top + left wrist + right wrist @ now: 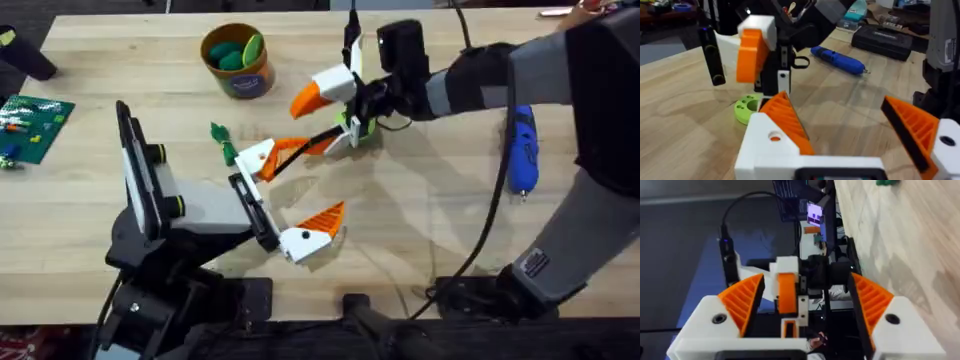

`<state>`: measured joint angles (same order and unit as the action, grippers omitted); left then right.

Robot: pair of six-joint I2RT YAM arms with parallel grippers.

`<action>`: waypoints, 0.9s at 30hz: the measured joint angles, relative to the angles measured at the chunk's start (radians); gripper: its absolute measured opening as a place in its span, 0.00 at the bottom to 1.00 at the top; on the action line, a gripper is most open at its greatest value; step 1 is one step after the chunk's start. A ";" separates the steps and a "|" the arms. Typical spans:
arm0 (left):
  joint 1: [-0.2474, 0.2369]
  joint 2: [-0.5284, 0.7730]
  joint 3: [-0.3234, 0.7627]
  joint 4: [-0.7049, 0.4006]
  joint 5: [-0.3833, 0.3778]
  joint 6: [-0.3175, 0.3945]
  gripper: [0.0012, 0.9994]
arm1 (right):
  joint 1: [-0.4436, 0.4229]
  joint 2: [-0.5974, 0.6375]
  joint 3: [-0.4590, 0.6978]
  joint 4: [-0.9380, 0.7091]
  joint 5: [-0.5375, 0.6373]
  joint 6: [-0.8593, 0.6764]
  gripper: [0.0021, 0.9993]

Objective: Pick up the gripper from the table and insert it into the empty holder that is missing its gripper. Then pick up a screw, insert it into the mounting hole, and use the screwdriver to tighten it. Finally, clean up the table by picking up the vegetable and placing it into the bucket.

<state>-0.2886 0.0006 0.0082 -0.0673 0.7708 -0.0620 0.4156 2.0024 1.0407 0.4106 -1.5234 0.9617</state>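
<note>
Both tools, left point(290, 200) and right point(805, 305), gape empty; bucket point(240, 75) holds green vegetables point(238, 52).

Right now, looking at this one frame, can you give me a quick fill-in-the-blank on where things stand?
1. The screwdriver lying on the table is ___ in colour.
2. The bucket already holds things that are ___ in colour.
3. The left gripper has its jaws ___.

Missing words: blue; green; open.
</note>
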 joint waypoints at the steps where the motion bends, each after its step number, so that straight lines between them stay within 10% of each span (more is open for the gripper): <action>1: 0.000 0.000 0.000 0.000 0.000 0.000 0.99 | 0.000 0.000 -0.011 -0.003 0.000 -0.013 0.95; 14: 0.000 0.000 0.000 0.000 0.000 0.000 0.99 | -0.017 -0.188 -0.093 -0.007 0.000 -0.127 0.99; 27: 0.000 0.000 0.000 0.000 0.003 0.000 0.99 | -0.226 -0.450 -0.467 -0.158 0.002 -0.364 0.99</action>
<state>-0.2886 0.0006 0.0082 -0.0677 0.7740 -0.0620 0.1900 1.5524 0.5735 0.2522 -1.5219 0.5975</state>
